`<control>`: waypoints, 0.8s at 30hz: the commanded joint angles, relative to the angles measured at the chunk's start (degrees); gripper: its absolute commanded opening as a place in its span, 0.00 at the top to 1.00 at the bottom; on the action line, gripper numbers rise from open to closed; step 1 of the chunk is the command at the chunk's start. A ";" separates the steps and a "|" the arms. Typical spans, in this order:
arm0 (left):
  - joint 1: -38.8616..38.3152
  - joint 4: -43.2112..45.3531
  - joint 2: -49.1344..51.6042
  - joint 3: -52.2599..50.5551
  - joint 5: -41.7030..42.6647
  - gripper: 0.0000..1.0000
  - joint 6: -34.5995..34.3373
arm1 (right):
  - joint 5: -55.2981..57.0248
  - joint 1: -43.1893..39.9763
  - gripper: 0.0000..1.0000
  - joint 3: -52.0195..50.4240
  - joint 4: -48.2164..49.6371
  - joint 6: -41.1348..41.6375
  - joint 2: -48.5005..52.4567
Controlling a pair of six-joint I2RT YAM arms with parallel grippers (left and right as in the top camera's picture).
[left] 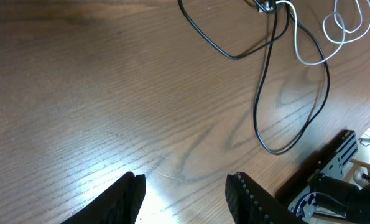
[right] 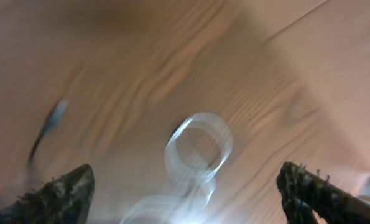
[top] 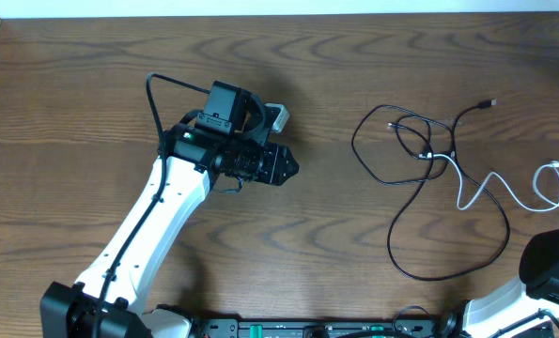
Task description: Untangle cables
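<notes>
The left gripper hangs over bare table left of the middle, well apart from the tangle. Its jaws are spread and hold nothing. Its nose points toward the cords, and its own camera has them at the top edge of its view. That looks like a waiting or lining-up pose rather than a reach.

Right of the middle lies the black cable. It makes a wide loop toward the near edge and a tighter knot of small loops farther back, with one plug end poking out toward the far right. The white cable starts inside that knot, where the two cross. It runs on in a zigzag to the right and ends in a small coil near the table's right edge. The crossing is likely the only place where they really hold each other, so the free white coil is the easy end to draw away.

The right gripper moves fast, high up and off to the right of that white coil. Its jaws are released and set wide, with the coil lying between them in its smeared view. It grips nothing, and it is too high to touch the cord
</notes>
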 commanded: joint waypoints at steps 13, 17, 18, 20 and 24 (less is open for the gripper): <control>0.13 -0.22 0.61 -0.17 -0.13 0.52 0.96 | -23.54 -0.09 0.01 -10.86 -18.56 -2.05 -0.39; 0.13 -0.22 0.61 -0.17 -0.13 0.52 0.96 | -25.55 -0.07 0.06 -18.91 -13.53 -1.86 -0.39; 0.13 -0.22 0.61 -0.17 -0.13 0.52 0.96 | -26.05 -0.02 0.09 -20.76 -11.91 -1.86 -0.39; 0.13 -0.22 0.61 -0.17 -0.13 0.52 0.96 | -26.62 0.15 0.16 -24.20 -8.31 -1.84 -0.39; 0.13 -0.22 0.61 -0.17 -0.13 0.52 0.96 | -27.10 0.63 0.27 -30.64 -0.55 -0.72 -0.39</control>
